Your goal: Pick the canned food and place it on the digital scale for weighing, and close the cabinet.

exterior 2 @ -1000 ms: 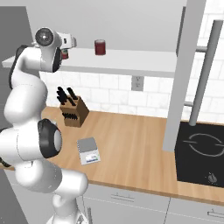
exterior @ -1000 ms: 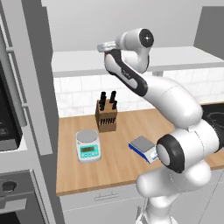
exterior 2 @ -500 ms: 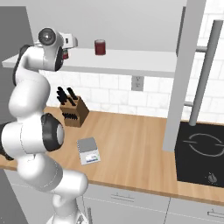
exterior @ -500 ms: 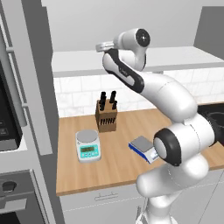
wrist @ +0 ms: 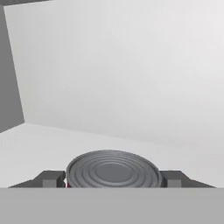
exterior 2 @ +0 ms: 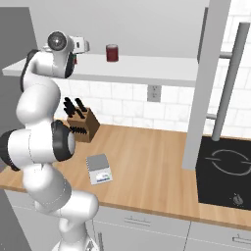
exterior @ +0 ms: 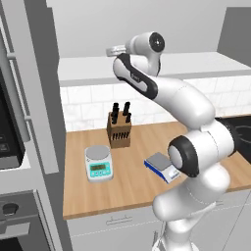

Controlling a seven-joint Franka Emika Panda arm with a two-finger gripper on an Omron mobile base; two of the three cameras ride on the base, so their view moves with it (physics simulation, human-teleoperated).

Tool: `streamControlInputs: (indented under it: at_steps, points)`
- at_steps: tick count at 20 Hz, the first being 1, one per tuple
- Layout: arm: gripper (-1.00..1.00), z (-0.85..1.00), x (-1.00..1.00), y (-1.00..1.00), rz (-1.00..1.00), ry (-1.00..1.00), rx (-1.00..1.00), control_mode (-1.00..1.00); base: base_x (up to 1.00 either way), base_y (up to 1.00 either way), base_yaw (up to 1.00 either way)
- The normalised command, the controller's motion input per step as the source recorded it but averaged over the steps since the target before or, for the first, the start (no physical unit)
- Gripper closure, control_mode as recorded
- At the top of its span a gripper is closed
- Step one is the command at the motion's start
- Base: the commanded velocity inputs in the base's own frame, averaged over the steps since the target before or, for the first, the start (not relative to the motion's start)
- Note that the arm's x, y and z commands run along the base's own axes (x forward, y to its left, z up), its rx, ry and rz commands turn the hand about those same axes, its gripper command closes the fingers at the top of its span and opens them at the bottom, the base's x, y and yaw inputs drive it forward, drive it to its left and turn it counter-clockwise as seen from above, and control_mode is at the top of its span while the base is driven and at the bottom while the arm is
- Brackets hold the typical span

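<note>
Up on the cabinet shelf (exterior 2: 147, 68) my claw (wrist: 113, 178) is clamped around the canned food (wrist: 113, 169); digital scale (exterior: 163, 166) and the cabinet door wait

Can (wrist: 113, 169) betw. fingertips (wrist: 52, 178), prob. touching; scale (exterior 2: 98, 168) on counter (exterior 2: 157, 166).

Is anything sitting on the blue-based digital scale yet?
No: in the right base view the digital scale shows a bare grey plate on the counter, with nothing resting on it.
</note>
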Motion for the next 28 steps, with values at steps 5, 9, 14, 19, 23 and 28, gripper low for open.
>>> streamControlInputs:
  at_steps: [5,9,14,19,23,28]
  points:
    - [1.00,-0.11,0.20,0.00,0.00,0.00,0.00,-1.00,0.00,0.00,0.00]
    - [1.00,-0.09,-0.09,0.05,0.00,-0.02,0.00,-1.00,0.00,0.00,0.00]
    - [1.00,0.00,-0.55,0.00,0.00,-0.27,0.03,-1.00,0.00,0.00,0.00]
    - [1.00,0.00,-0.82,0.02,0.00,-0.28,0.05,-1.00,0.00,0.00,0.00]
    - [1.00,0.00,-1.00,0.00,0.00,-0.32,0.04,-1.00,0.00,0.00,0.00]
    - [1.00,0.41,-1.00,-0.12,0.00,-0.17,0.08,-1.00,0.00,0.00,0.00]
